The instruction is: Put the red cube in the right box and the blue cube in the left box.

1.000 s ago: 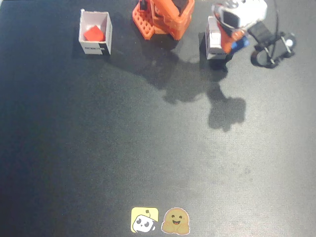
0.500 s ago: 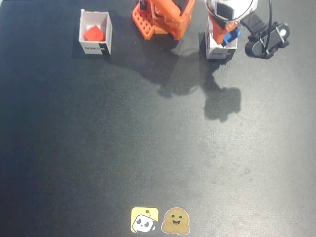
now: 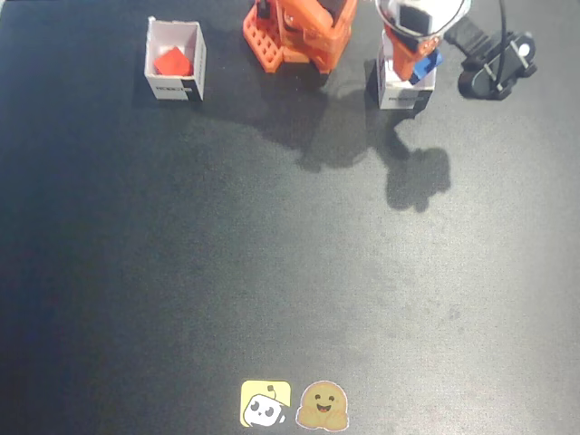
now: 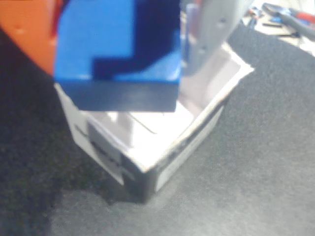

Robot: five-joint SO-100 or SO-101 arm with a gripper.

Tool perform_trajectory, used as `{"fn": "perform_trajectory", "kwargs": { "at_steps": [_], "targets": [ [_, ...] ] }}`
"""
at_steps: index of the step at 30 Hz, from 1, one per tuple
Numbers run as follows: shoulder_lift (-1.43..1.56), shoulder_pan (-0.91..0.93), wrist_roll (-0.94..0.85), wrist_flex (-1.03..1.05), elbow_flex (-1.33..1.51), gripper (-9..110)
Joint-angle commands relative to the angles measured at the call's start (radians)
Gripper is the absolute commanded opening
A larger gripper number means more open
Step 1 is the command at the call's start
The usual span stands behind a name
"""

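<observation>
1 blue cube [image 4: 118,49] sits clamped in the claw [image 4: 123,29] above the left box [image 4: 197,128].

- Arm base [image 3: 299,32]: orange printed plastic with a perforated grid plate on its left side in the fixed view.
- Wrist housing [image 3: 419,16]: white, with a dark panel.
- Gripper [image 3: 417,62]: one orange finger [image 4: 29,34], one pale grey finger [image 4: 211,34] with small holes.
- Black cable [image 3: 501,18] beside the wrist.

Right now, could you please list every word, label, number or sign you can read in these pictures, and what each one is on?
No text can be read in either view.
Dark label strip on the box holding the red cube: too small and blurred.
Dark label on the box under the blue cube: blurred in the wrist view, too small in the fixed view.
Two cartoon stickers on the black mat: pictures only, no words.
</observation>
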Motion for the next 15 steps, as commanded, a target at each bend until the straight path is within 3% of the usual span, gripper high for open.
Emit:
{"fn": "perform_trajectory", "kwargs": {
  "at_steps": [1,10,15],
  "targets": [
    [0.038,-0.006,0.009,-0.014,-0.002,10],
    [0.048,-0.023,0.028,-0.037,0.015,11],
    [0.098,-0.069,0.071,-0.057,0.037,18]
  ]
}}
